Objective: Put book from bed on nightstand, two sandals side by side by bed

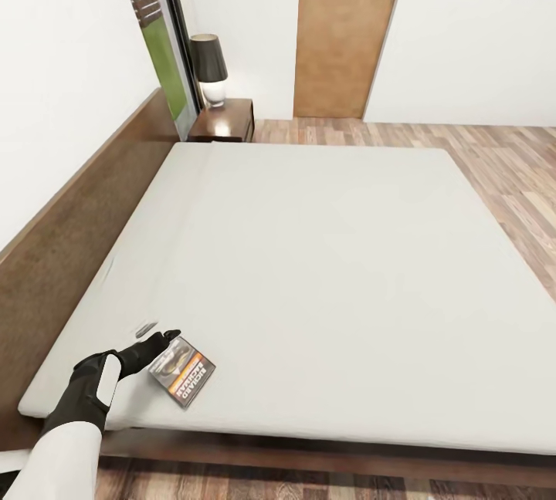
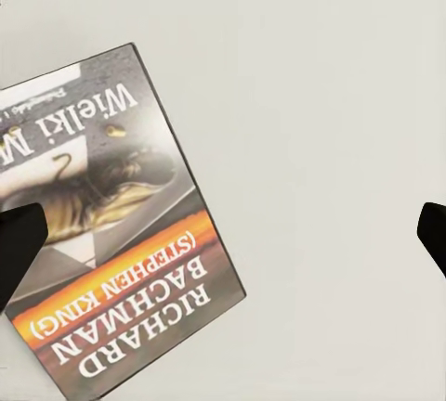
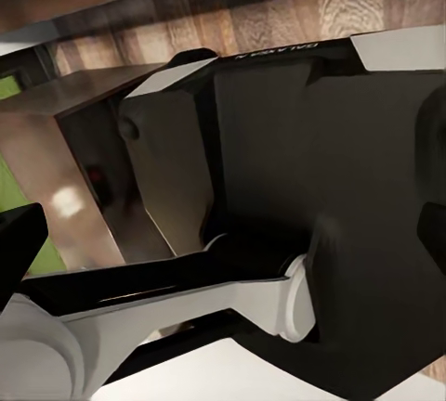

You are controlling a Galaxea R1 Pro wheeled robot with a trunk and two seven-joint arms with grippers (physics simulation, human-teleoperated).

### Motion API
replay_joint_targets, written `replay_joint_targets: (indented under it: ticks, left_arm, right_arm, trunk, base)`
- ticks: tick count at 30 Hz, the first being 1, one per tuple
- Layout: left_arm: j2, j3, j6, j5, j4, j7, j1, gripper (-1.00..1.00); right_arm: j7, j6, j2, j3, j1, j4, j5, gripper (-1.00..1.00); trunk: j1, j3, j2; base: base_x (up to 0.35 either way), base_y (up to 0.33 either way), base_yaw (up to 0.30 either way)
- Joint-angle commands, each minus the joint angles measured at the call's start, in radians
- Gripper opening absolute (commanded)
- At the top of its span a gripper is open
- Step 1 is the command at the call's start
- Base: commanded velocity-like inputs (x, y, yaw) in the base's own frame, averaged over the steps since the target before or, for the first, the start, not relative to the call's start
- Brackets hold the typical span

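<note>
I see the book [image 1: 182, 370] flat on the bed [image 1: 324, 268] near its headboard-side corner, my left gripper [image 1: 158, 339] over it, fingers [image 2: 19, 243] apart. The nightstand [image 1: 224, 120] with its lamp [image 1: 209, 68] sits beyond the bed's far corner.

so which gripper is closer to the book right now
Left. The left gripper is right at the book on the bed; the right gripper is by the robot's own body.

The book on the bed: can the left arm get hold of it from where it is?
Probably yes. The left tool is open right at the book near the bed corner, one fingertip over its cover, nothing between them.
</note>
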State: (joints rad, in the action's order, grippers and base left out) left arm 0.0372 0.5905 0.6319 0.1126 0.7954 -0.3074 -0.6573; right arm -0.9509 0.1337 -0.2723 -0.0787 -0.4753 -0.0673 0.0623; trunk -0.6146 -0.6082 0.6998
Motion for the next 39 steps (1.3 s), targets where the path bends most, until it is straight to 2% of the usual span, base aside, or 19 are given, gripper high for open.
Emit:
replay_joint_targets:
  ticks: [1, 23, 28, 32, 36, 39]
  left_arm:
    - [0.000, 0.003, 0.009, 0.010, 0.001, 0.001, -0.001, 1.00]
    - [0.000, 0.002, 0.009, 0.010, 0.001, 0.001, -0.001, 1.00]
    - [0.000, 0.003, 0.009, 0.010, 0.001, -0.001, -0.001, 1.00]
    - [0.000, 0.003, 0.009, 0.010, 0.001, -0.001, -0.001, 1.00]
    - [0.000, 0.002, 0.009, 0.010, 0.001, -0.001, -0.001, 1.00]
    - [0.000, 0.002, 0.009, 0.010, 0.001, -0.001, -0.001, 1.00]
  right_arm:
    - [-0.003, 0.010, 0.000, -0.007, -0.001, -0.003, 0.005, 1.00]
    - [-0.003, 0.010, 0.000, -0.007, -0.001, -0.003, 0.005, 1.00]
    - [-0.003, 0.010, -0.001, -0.007, -0.001, -0.003, 0.005, 1.00]
    - [-0.003, -0.025, 0.000, -0.007, -0.001, -0.003, 0.005, 1.00]
    - [-0.003, -0.032, -0.001, -0.007, -0.001, -0.003, 0.005, 1.00]
    - [-0.003, -0.032, -0.001, -0.007, -0.001, -0.003, 0.005, 1.00]
  trunk:
    - [-0.004, -0.005, 0.008]
    - [-0.088, -0.077, 0.162]
    - [-0.088, -0.077, 0.162]
    - [-0.088, -0.077, 0.162]
    - [-0.104, -0.089, 0.190]
    - [-0.104, -0.089, 0.190]
  base:
    - [0.000, 0.000, 0.000]
    - [0.000, 0.000, 0.000]
    - [0.000, 0.000, 0.000]
    - [0.000, 0.000, 0.000]
    - [0.000, 0.000, 0.000]
    - [0.000, 0.000, 0.000]
